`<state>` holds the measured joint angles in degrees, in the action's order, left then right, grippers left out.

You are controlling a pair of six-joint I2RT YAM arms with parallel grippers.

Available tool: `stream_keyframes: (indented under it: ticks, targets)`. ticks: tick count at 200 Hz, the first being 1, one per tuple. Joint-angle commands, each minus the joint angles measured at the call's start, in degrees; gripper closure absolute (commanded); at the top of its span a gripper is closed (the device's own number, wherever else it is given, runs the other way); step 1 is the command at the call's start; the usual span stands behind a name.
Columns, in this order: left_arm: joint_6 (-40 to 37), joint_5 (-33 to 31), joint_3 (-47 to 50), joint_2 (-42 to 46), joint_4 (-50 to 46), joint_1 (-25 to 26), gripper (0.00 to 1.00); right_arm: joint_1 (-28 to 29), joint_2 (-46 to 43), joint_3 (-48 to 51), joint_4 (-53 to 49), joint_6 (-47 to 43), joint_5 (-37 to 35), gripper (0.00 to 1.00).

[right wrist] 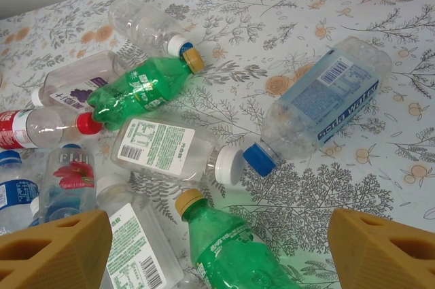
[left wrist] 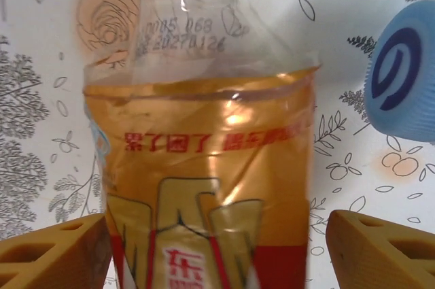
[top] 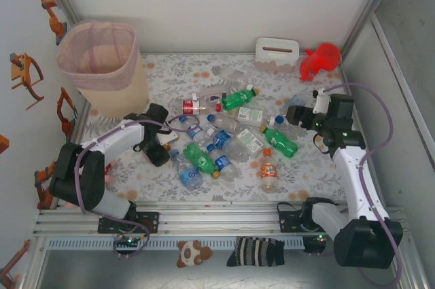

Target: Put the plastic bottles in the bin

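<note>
Several plastic bottles lie scattered on the floral tablecloth: green ones [top: 239,97] [top: 280,143], a red-labelled one [top: 197,106], an orange one [top: 269,170] and blue-labelled ones [top: 185,170]. The beige bin [top: 117,92] with its pink liner stands at the far left. My left gripper [top: 165,140] is low at the left edge of the pile. It is open around an orange-labelled clear bottle [left wrist: 204,139] lying on the cloth, with a gap at the right finger [left wrist: 380,248]. My right gripper [top: 306,117] hangs open above the pile's right side, over a green bottle [right wrist: 231,251] and a soda-water bottle [right wrist: 326,98].
A white tissue box [top: 276,51] and a red toy figure [top: 321,60] sit at the back right. A blue cap [left wrist: 401,78] lies just right of the left gripper's bottle. Enclosure walls close in both sides. A plush toy [top: 194,253] and a striped sock [top: 256,251] lie below the front rail.
</note>
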<state>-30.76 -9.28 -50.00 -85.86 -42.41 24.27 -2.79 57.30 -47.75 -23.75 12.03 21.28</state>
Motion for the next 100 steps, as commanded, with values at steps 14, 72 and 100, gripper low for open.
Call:
stream_keyframes:
  ticks: [14,72,100]
  targets:
    - [-0.9,1.2,-0.6,0.0,0.2,-0.9,0.22,0.5,-0.2,0.2,-0.2,0.4,1.1,0.18]
    - [-0.8,2.8,-1.4,-1.9,-0.5,-1.4,0.29,0.5,-0.5,-0.1,-0.5,0.3,1.0,0.18]
    - [-0.5,3.4,-1.9,-2.3,-0.9,-1.6,0.35,0.6,-0.7,0.1,-0.3,0.4,1.0,0.18]
